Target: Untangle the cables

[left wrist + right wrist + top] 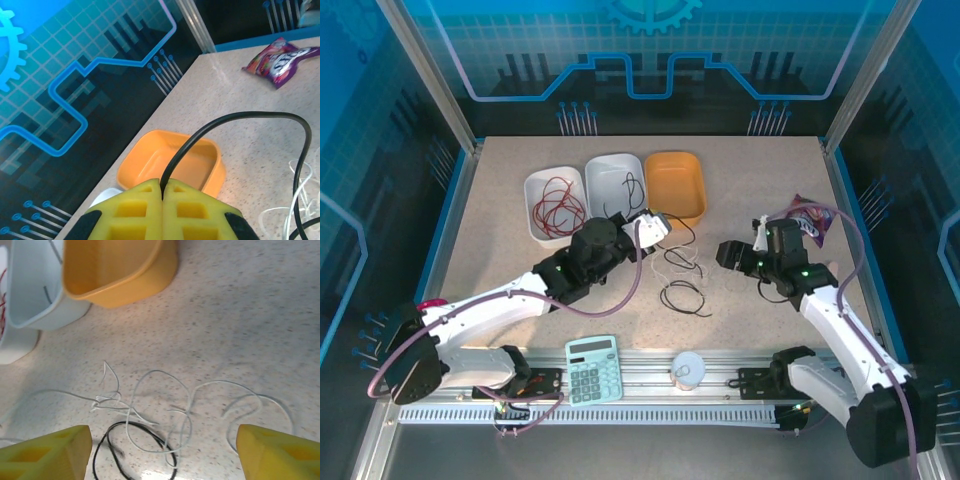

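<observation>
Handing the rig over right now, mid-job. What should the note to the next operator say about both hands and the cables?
Left hand: shut on a black cable, near the orange bin.
Right hand: open above the white cables on the table, holding nothing.
Done: red cables lie in the left white bin; a black strand is in the middle bin.
Left: the white cables and a black loop overlap on the table; separate them.

A calculator (592, 368) lies nearest; orange tub (675, 190) and snack packet (280, 59) farther back.
</observation>
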You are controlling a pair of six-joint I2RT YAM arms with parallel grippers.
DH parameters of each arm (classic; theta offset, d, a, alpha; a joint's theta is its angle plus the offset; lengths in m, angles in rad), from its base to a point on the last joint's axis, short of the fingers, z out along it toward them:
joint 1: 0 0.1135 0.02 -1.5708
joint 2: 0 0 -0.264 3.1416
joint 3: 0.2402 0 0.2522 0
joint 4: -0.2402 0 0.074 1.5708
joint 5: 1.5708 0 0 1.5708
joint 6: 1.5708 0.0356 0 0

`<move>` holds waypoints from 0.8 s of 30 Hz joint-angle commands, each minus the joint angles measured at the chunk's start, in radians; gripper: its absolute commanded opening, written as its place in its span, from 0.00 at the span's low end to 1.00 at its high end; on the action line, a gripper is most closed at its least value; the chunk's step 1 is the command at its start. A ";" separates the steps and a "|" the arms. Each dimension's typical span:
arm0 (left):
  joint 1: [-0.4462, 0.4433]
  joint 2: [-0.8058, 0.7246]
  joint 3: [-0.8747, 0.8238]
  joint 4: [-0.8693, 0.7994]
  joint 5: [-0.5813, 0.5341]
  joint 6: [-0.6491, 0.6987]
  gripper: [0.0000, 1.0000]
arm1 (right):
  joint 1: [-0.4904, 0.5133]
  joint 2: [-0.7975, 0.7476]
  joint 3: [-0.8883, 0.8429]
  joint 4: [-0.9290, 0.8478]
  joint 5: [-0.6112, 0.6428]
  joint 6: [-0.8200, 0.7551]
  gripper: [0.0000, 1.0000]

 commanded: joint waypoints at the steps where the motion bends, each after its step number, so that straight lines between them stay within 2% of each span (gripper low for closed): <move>1: 0.027 -0.019 -0.013 0.012 0.126 -0.068 0.00 | 0.036 0.030 -0.016 0.109 -0.097 -0.046 0.75; 6: 0.054 -0.014 -0.011 -0.009 0.194 -0.113 0.00 | 0.138 0.086 -0.020 0.184 -0.021 -0.107 0.74; 13: 0.060 0.001 -0.002 -0.019 0.207 -0.127 0.00 | 0.221 0.173 -0.018 0.299 -0.038 -0.142 0.70; 24: 0.064 -0.037 -0.009 -0.042 0.243 -0.158 0.00 | 0.261 0.234 -0.018 0.405 -0.028 -0.155 0.71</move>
